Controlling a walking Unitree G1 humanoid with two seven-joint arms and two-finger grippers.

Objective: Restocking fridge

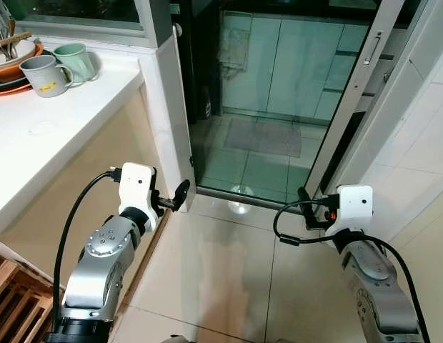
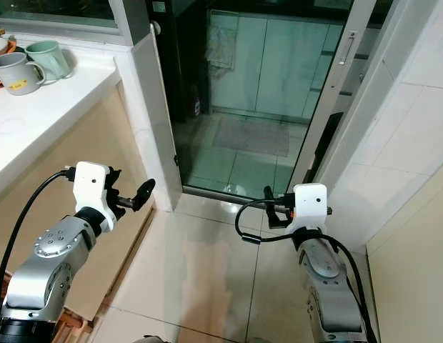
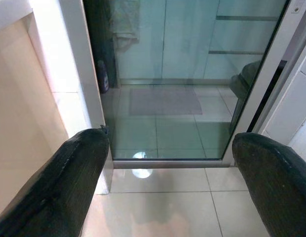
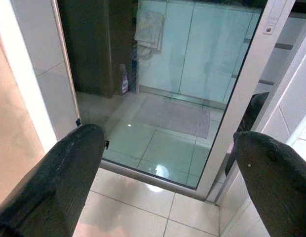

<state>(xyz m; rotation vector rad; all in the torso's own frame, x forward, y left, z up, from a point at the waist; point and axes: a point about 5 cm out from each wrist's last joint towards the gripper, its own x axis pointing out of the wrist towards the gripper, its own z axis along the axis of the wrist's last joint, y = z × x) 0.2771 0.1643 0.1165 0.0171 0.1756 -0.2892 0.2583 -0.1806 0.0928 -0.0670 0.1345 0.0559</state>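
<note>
I stand on a pale tiled floor [image 1: 221,271] facing a glass sliding door [image 1: 271,107] with a silver frame [image 1: 350,107]. Both arms are raised in front of me. My left gripper [image 1: 177,196] hangs close to the white corner post of the counter [image 1: 171,121], open and holding nothing; its black fingers [image 3: 69,187] stand wide apart in the left wrist view. Near the foot of the door frame my right gripper [image 1: 305,206] is also open, with nothing between its fingers [image 4: 276,182].
A white counter [image 1: 57,136] on my left carries two mugs [image 1: 46,75] and stacked bowls [image 1: 11,64]. A wooden crate [image 1: 14,300] sits low on the left. A tiled wall [image 1: 414,143] closes the right. Behind the glass lie a grey mat [image 1: 264,136] and a bottle [image 3: 103,76].
</note>
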